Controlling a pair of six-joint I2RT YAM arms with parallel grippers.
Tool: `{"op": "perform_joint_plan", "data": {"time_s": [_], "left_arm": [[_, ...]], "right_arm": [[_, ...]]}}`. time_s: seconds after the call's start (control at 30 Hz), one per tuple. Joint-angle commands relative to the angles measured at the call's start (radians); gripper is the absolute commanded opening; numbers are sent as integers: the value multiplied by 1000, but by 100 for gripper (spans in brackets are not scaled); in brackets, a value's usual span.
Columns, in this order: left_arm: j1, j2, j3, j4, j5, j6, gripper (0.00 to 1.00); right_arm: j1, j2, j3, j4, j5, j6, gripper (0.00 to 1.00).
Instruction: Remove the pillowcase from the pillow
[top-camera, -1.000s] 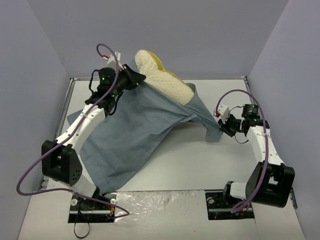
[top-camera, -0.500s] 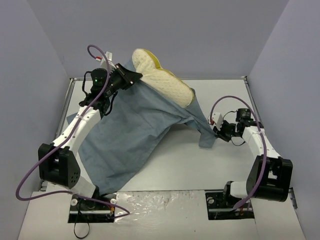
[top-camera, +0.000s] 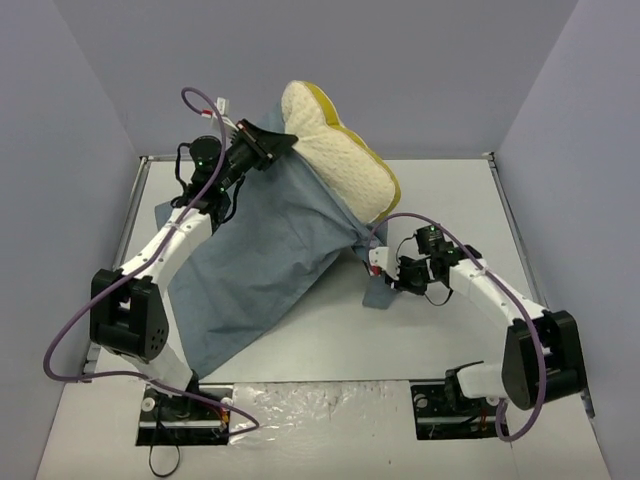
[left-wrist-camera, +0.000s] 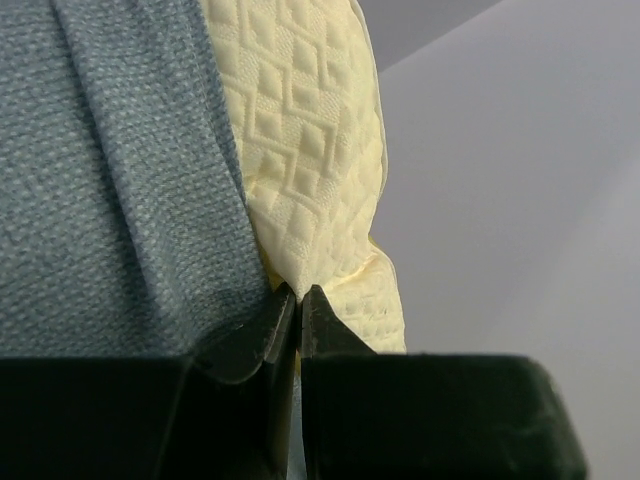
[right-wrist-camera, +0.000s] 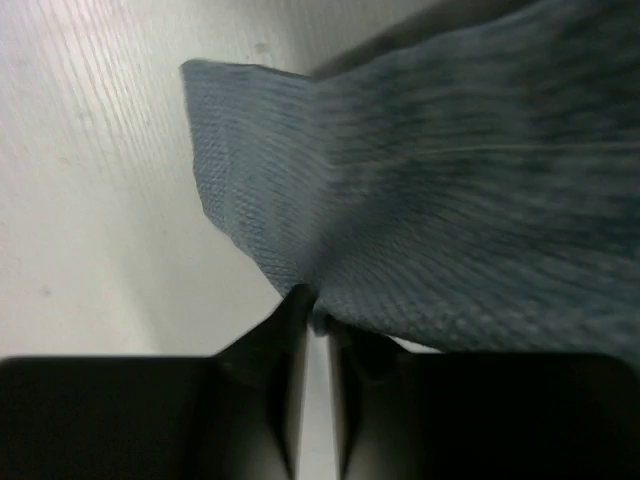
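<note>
From above, the pillow (top-camera: 340, 150) tilts up off the table (top-camera: 430, 340), its lower part inside the pillowcase (top-camera: 270, 250), which drapes down to the table. The left gripper (top-camera: 278, 143) holds its upper edge and the right gripper (top-camera: 383, 272) the cloth's low corner. Left wrist: fingers (left-wrist-camera: 250, 345) pressed together on the pillow (left-wrist-camera: 310, 150) edge, beside the pillowcase (left-wrist-camera: 120, 170) hem. Right wrist: fingers (right-wrist-camera: 270, 350) pinch the pillowcase (right-wrist-camera: 450, 200) edge above the table (right-wrist-camera: 100, 220)

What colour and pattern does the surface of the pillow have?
Cream-yellow, with a quilted diamond pattern on the pillow; the left wrist view shows it best.
</note>
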Motion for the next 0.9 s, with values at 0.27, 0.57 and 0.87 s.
{"op": "perform_joint_plan", "data": {"time_s": [0.27, 0.57, 0.87], "left_arm": [[-180, 67, 103, -109, 6, 348, 2], [-298, 168, 106, -84, -31, 373, 2], [-344, 210, 158, -95, -31, 376, 2]], "right_arm": [[-169, -448, 400, -291, -72, 306, 70], [-191, -181, 468, -138, -226, 954, 100], [-126, -45, 347, 51, -103, 1112, 100]]}}
